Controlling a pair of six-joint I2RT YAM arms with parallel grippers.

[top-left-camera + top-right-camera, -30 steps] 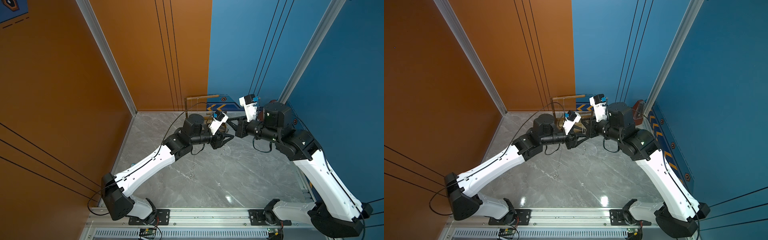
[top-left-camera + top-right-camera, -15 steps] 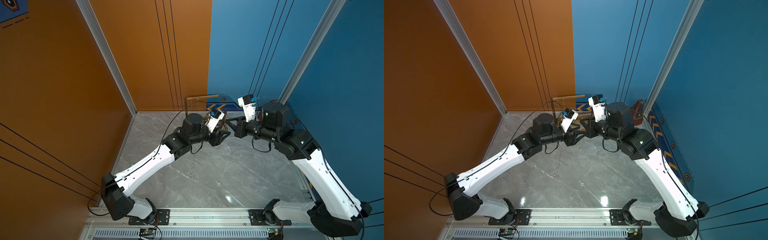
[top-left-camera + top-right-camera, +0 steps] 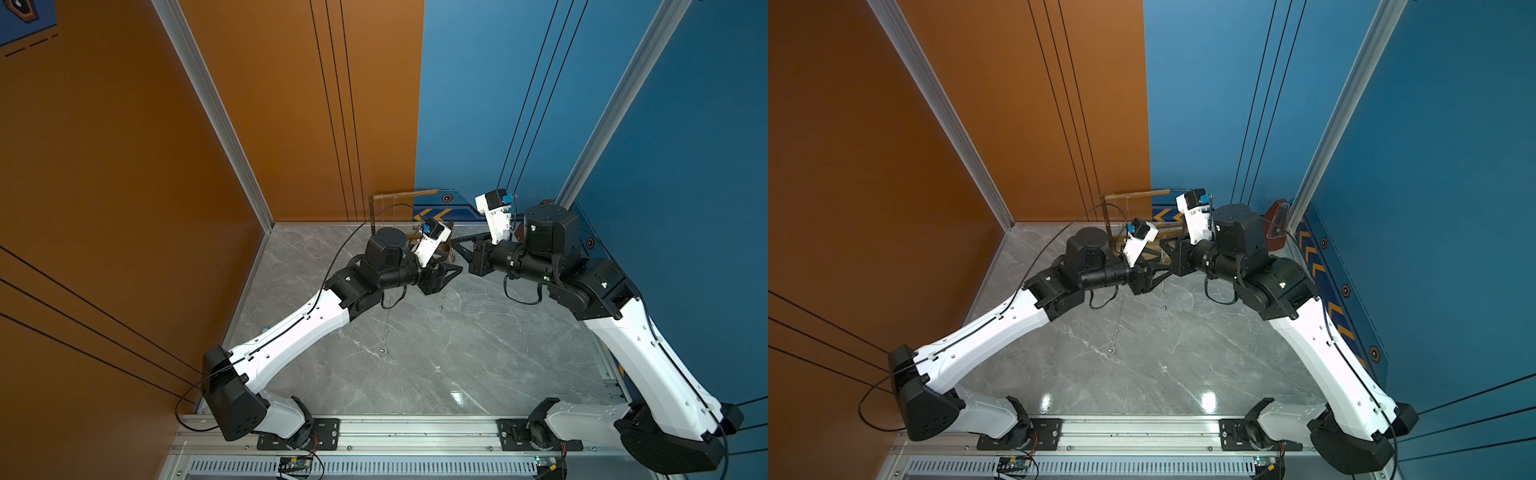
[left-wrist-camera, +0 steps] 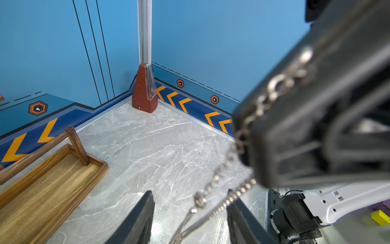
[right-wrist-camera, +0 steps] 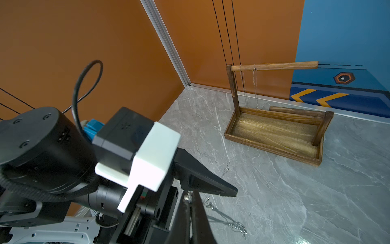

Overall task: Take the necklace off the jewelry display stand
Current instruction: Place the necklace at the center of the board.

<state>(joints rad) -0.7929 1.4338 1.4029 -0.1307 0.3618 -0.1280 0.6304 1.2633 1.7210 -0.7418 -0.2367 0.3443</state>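
Note:
The wooden jewelry display stand [image 5: 274, 131] stands by the back wall, with its crossbar [image 3: 405, 194] [image 3: 1136, 193] rising above my arms and its tray [image 4: 52, 179] low at the side in the left wrist view. My right gripper [image 5: 189, 195] [image 3: 459, 249] is shut on a silver necklace [image 4: 211, 186]. Its chain hangs below the jaws [image 3: 442, 297] [image 3: 1165, 295] towards the table. My left gripper [image 4: 191, 217] [image 3: 449, 272] is open and tip to tip with the right one. The chain passes between its fingers [image 4: 143, 215] without being pinched.
Two thin chains [image 5: 242, 84] [image 5: 255, 84] still hang from the crossbar. A red-brown metronome [image 4: 144, 90] [image 3: 1276, 220] stands in the back right corner. Another thin chain [image 3: 385, 332] shows over the grey marble table by my left forearm. Walls close the left, back and right sides.
My left gripper has shifted slightly, and its jaws stand a little wider. The right gripper stays shut on the necklace, almost still.

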